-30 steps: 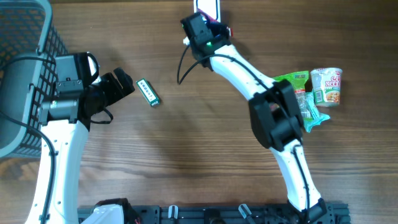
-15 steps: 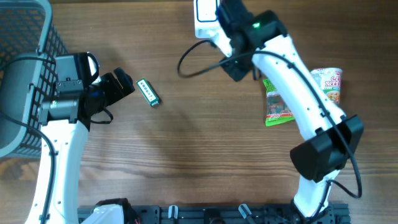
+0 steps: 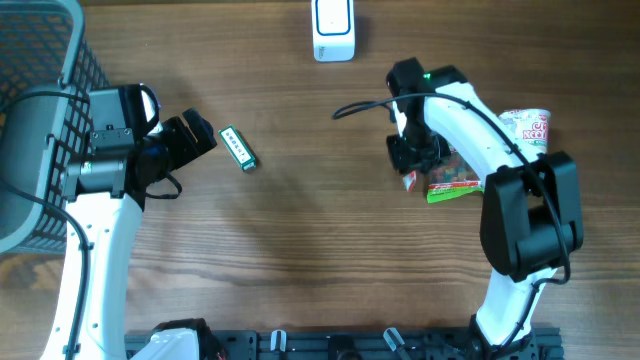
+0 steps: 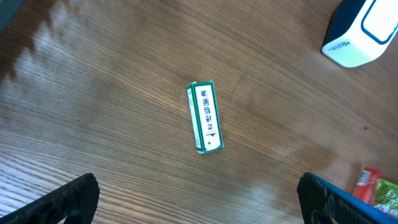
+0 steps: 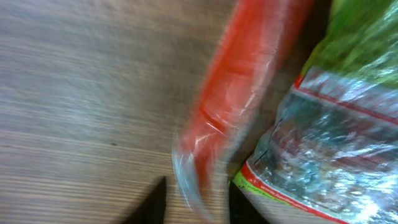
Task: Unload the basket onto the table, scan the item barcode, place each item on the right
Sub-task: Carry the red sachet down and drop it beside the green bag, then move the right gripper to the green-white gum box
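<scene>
**Right tool low beside the snack bag, well clear of the scanner**

The scanner [image 3: 333, 30], a smooth white and blue block, stands at the far edge of the wooden bench [image 3: 300, 260] with nothing in front of it. A dark wire basket [image 3: 70, 60] fills the far left corner. The green snack bag [image 3: 452, 183], crinkled glossy film with a red edge, lies right of centre beside a cup noodle [image 3: 528, 135]. A small green gum pack [image 3: 238, 148] lies just ahead of the left tool [image 3: 198, 134], whose fingers stand wide. Half a second ago the right tool [image 3: 410, 163] was up beside the scanner. Now it is at a small red packet beside the bag, fingers slightly apart, but blur hides whether it grips. The left arm and gum pack have not moved.
</scene>
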